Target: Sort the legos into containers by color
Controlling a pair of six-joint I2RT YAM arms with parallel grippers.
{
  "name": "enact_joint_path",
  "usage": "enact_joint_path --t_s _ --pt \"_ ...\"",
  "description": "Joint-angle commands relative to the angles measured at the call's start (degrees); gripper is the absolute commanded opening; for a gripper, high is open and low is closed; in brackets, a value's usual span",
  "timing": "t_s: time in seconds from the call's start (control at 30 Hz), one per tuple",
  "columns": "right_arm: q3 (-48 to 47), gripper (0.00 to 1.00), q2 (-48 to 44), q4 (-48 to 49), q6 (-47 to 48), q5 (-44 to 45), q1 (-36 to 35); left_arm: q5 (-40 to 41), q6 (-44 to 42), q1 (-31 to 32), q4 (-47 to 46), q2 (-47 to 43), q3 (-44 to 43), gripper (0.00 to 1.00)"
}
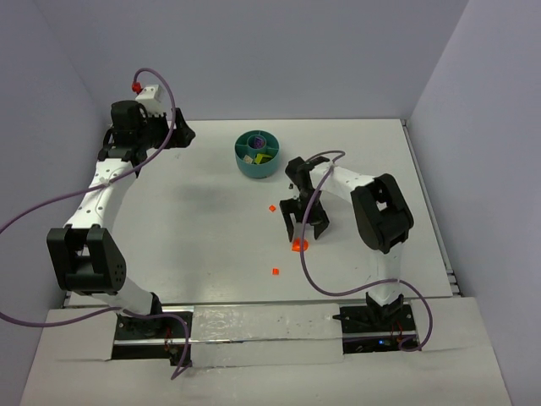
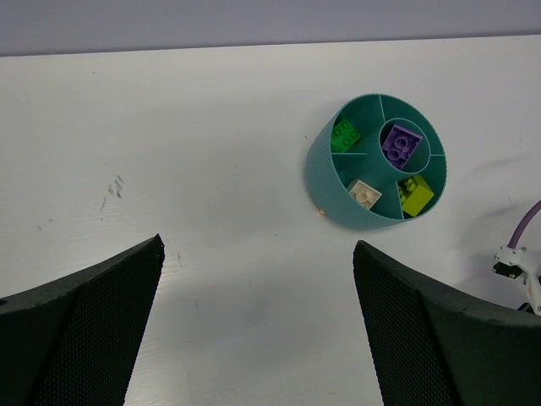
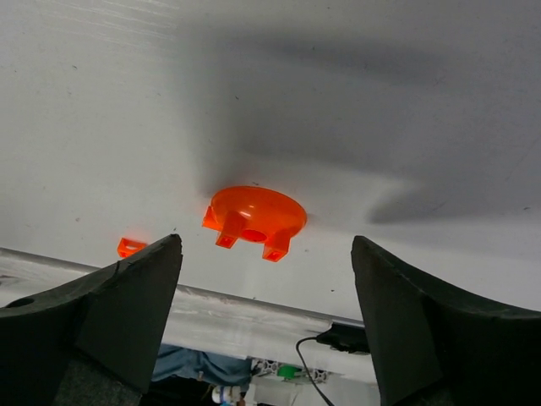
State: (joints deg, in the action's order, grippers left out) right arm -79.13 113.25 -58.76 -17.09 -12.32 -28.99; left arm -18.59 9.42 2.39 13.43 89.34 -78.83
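The round teal bowl (image 1: 258, 155) stands at the back of the table; in the left wrist view (image 2: 376, 161) it holds a green brick (image 2: 345, 135), a purple brick (image 2: 401, 143) in the hub, a cream brick (image 2: 364, 194) and a lime brick (image 2: 416, 195). An orange dish-shaped lego (image 3: 254, 219) lies on the table between the open jaws of my right gripper (image 1: 305, 227), which hovers just above it (image 1: 299, 245). Two small orange bits (image 1: 272, 207) (image 1: 275, 271) lie loose nearby; one shows in the right wrist view (image 3: 129, 247). My left gripper (image 1: 180, 133) is open and empty, far left of the bowl.
The table's near edge with a metal rail (image 3: 254, 313) lies just beyond the orange piece. Walls close the table at the back and both sides. A purple cable (image 1: 313, 194) loops over the right arm.
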Motion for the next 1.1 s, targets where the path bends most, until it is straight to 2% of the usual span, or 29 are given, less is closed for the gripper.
enact_joint_path --t_s 0.0,0.07,0.3,0.4,0.53,0.63,0.8,0.93,1.07 --pt "-0.3 0.81 0.4 -1.0 -0.9 -1.0 0.3 0.3 0.6 -0.5 -2.4 -0.9 0.2 0.99" --pt "0.1 0.77 0.9 -0.9 -0.6 -2.1 0.2 0.3 0.4 -0.5 -2.4 -0.8 0.1 0.99" --pt "0.0 0.77 2.9 -1.2 -0.1 -3.4 0.3 -0.1 0.7 -0.5 -2.8 -0.8 0.2 0.99" --pt "0.2 0.72 2.8 -1.1 -0.1 -3.8 0.3 -0.2 0.5 -0.5 -2.9 -0.7 0.5 0.99" --pt "1.4 0.7 1.8 -0.6 -0.1 -4.1 0.3 -0.3 0.8 -0.5 -3.4 -0.7 0.9 0.99" --pt "1.6 0.63 1.2 -0.6 -0.1 -3.9 0.3 -0.8 1.0 -0.5 -3.3 -0.2 0.5 0.99" --pt "2.4 0.6 0.5 -0.5 0.1 -4.0 0.4 -1.1 1.1 -0.5 -3.4 -0.1 0.4 0.99" --pt "2.0 0.5 0.4 -0.5 0.4 -4.0 0.6 -1.1 1.3 -0.5 -3.7 -0.2 0.8 0.99" --pt "1.8 0.46 -0.1 -0.7 0.7 -4.5 0.6 -1.2 1.2 -0.5 -3.7 -0.3 1.0 0.99"
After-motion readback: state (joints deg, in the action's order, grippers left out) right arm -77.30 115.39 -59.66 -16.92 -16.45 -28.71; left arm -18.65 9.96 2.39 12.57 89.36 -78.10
